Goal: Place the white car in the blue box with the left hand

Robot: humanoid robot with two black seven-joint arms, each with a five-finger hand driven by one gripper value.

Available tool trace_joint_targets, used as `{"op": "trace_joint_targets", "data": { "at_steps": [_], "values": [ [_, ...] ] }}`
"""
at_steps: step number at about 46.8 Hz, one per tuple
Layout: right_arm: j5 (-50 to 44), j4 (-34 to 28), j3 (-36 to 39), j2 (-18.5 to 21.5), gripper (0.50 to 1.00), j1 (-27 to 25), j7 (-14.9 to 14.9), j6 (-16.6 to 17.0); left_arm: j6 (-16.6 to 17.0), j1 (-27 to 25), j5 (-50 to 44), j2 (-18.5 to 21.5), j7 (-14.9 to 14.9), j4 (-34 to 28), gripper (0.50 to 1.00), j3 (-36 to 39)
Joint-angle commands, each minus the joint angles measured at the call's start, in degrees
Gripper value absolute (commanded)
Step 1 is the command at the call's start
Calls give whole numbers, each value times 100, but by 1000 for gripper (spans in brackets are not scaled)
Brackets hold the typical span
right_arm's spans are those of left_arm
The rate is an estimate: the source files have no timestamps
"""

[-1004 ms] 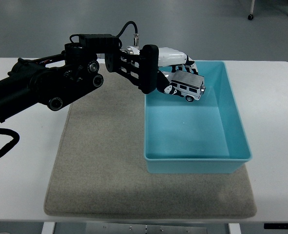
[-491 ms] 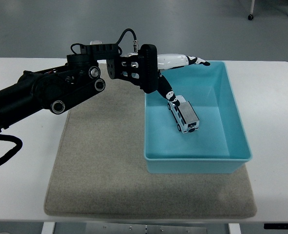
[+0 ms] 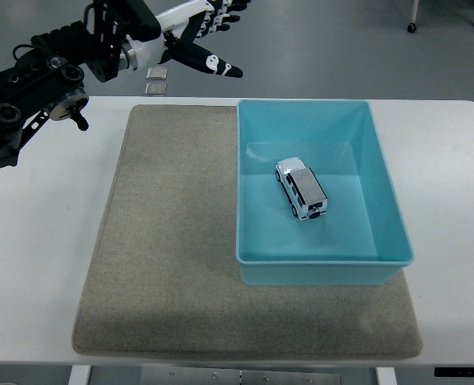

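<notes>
White car sits on its wheels inside the blue box, roughly mid-floor, angled a bit. Box rests on the grey mat. Left hand is up at the top left — fingers spread, holding nothing, well apart from the box.

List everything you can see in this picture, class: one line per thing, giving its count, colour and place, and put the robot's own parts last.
white car: one, white with a grey roof, on its wheels on the floor of the blue box, near the middle.
blue box: one, light blue, open-topped, on the right part of the mat.
mat: one, beige-grey, covering the middle of the table.
table: one, white, under everything.
small square plates: two, grey, on the floor beyond the table's far edge.
left hand: one, white and black on a black arm, fingers spread, raised at top left, holding nothing.
</notes>
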Motion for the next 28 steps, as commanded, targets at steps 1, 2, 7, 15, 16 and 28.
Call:
{"op": "trace_joint_targets", "data": {
  "at_steps": [1,2,7,15,16,28],
  "values": [
    [0,0,0,0,936,1,0,0,-58,148,-749,69,41,333,999,24],
    [0,0,0,0,936,1,0,0,-119,218,-898,60,67,439,999,15],
    [0,0,0,0,936,1,0,0,-505,360,-1417,25,147,887,999,-29],
    [0,0,0,0,936,1,0,0,-1077,553,-2331,16,269,1116,999,-47],
    [0,0,0,0,936,1,0,0,-1095,588,-2480,16,339,1125,999,-47],
    [0,0,0,0,936,1,0,0,-1227,887,-4494,60,1394,1327,999,-82]
  ]
}}
